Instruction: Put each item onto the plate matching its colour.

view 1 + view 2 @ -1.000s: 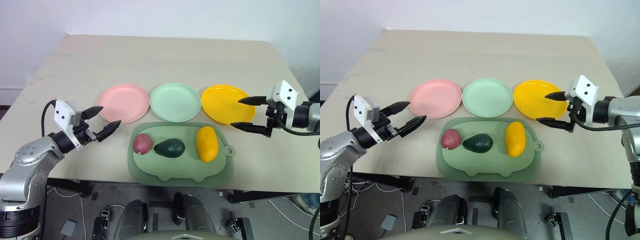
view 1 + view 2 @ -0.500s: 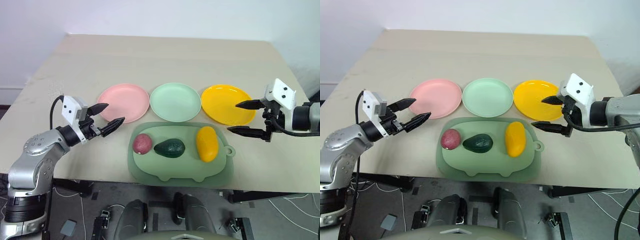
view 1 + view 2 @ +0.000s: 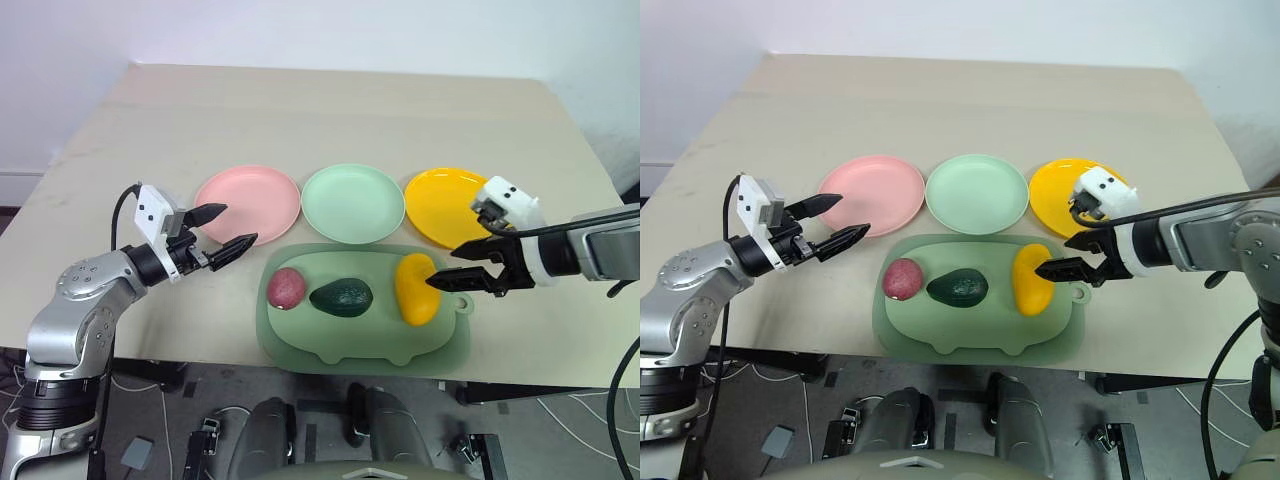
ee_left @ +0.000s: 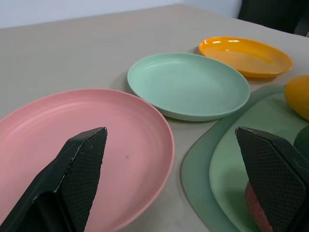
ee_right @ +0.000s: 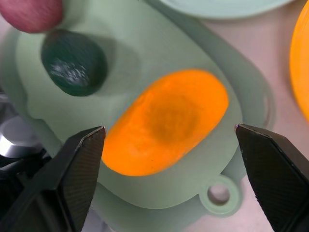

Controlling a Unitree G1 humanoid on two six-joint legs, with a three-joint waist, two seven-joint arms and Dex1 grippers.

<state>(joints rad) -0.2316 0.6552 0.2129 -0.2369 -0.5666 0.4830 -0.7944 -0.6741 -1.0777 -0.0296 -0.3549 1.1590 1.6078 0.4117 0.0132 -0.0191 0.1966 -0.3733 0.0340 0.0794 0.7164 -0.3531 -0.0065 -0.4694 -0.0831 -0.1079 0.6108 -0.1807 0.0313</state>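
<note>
- The right pincer (image 3: 447,268) has its fingers spread wide and grips nothing; it points down and to the left, hanging over the right end of the mango (image 3: 415,288).
- In the right wrist view the mango (image 5: 166,121) lies between the two spread fingers (image 5: 79,164), not touched by either as far as can be seen.
- The left pincer (image 3: 233,226) is also wide open and empty, pointing level toward the right, over the bare worktop (image 3: 330,115) just left of the green mat (image 3: 363,340).
- Its far finger reaches the near edge of the pink plate (image 3: 249,203); its near finger points at the mat's left end, close to the reddish-purple fruit (image 3: 286,287).
- The three fruits lie in a row on the mat: the reddish-purple fruit on the left, the avocado (image 3: 341,296) in the middle, the mango on the right, standing lengthwise from near to far.
- Just beyond the mat stand three plates in a row: pink on the left, mint green plate (image 3: 352,202) in the middle, orange-yellow plate (image 3: 446,200) on the right.
- The orange-yellow plate lies just beyond the right pincer, with the mango on its near side.
</note>
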